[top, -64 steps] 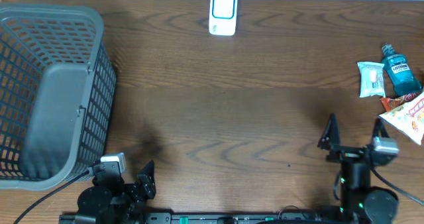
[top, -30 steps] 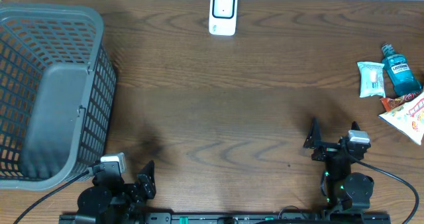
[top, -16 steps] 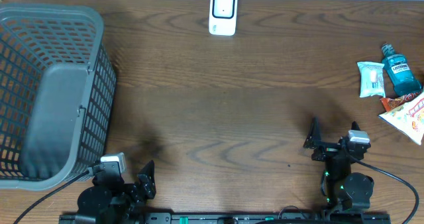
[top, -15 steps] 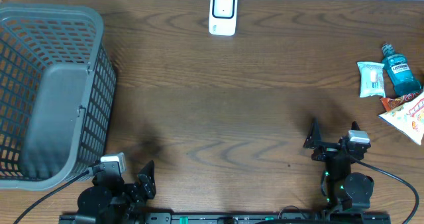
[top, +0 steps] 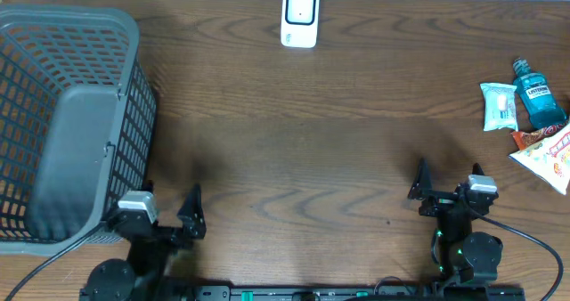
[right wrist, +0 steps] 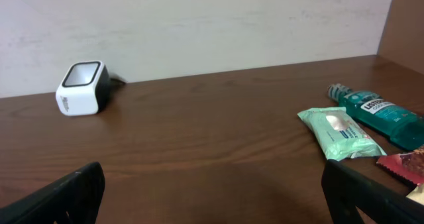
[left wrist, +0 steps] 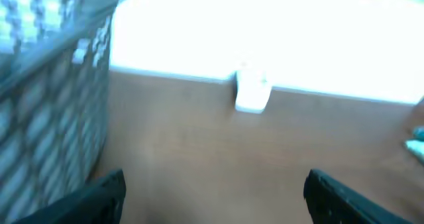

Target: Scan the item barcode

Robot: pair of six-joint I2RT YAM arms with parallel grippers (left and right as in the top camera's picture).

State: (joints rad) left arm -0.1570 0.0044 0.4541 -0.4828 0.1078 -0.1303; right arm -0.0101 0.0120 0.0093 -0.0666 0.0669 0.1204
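Claws both gape empty: left gripper [left wrist: 213, 192] beside the grey plastic mesh basket [top: 135, 132], seemingly wide in its blurred view; right gripper [right wrist: 212, 192] low over the dark wooden table [top: 312, 141]; white boxy barcode scanner [top: 299, 18] stands at the far edge; green wipes packet [top: 499, 106], blue mouthwash bottle [top: 539, 94] and red-and-white snack bag [top: 545, 157] lie untouched at the right edge.
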